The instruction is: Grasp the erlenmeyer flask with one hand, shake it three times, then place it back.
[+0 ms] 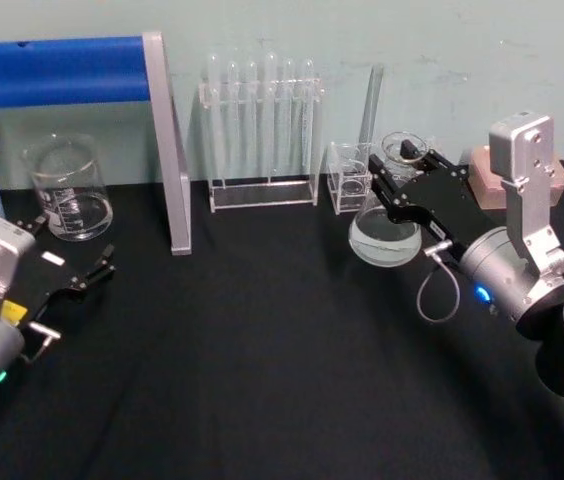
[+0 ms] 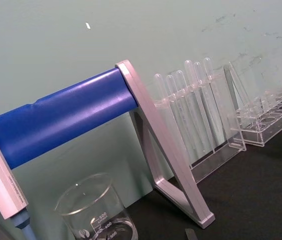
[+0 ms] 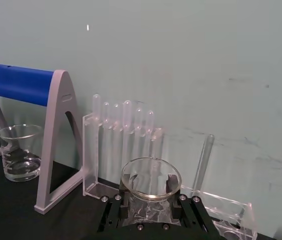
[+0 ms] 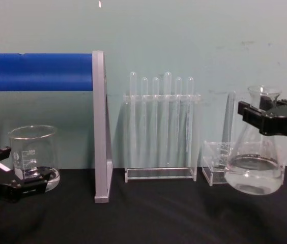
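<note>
Black cloth covers the table [image 1: 262, 360], seen from the head camera. The flask [image 1: 385, 240] is at 2 o'clock on the table. It is clear glass with a shallow layer of clear liquid in its wide base. The right gripper [image 1: 402, 165] reaches in from 3 o'clock, its 2 fingers clamped on either side of the neck just under the flared rim. The flask looks a little tilted. I cannot tell whether its base touches the cloth.

Just behind the flask, toward 12 o'clock of it, stands a small clear rack [image 1: 347, 180] with 1 tall tube. A larger rack [image 1: 262, 190] of 6 upright tubes sits at 12 o'clock on the table, well apart from the flask. A grey stand [image 1: 169, 150] with a blue bar is at 11 o'clock. Beside it at 10 o'clock stands a beaker [image 1: 69, 190] holding a little liquid. A pinkish block [image 1: 552, 180] lies behind the right arm.

The left gripper [image 1: 67, 248] rests low at 8 o'clock, just in front of the beaker. Its fingers are apart and hold nothing. The cloth between the flask and the table's near edge is bare.
</note>
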Robot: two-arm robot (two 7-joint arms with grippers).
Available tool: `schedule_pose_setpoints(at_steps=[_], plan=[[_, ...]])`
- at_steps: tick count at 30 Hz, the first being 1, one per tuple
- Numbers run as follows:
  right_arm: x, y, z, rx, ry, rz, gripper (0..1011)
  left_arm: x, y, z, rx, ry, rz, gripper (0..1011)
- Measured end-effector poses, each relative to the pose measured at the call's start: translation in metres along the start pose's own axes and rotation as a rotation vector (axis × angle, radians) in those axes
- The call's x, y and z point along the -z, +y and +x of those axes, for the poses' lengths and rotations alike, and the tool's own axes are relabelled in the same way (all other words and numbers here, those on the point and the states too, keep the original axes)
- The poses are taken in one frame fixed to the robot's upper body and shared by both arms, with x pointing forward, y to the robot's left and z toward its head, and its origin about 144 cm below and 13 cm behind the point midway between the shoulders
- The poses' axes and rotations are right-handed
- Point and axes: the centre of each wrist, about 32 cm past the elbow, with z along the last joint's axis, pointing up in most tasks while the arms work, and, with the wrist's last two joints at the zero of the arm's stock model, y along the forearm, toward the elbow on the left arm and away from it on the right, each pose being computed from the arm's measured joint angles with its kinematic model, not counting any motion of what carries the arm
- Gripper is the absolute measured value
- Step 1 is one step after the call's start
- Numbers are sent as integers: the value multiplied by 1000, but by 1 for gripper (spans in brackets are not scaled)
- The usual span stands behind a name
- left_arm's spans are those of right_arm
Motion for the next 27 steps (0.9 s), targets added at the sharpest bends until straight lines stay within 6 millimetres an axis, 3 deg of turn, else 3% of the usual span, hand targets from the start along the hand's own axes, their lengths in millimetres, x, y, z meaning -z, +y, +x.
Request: schedule_pose_setpoints(at_steps=[10, 27], plan=[[0, 0, -10, -47, 12, 1, 457, 0, 0, 0, 0, 0, 0, 1001], [-5, -1, -58, -291, 47, 8, 457, 0, 0, 0, 0, 0, 0, 1001]])
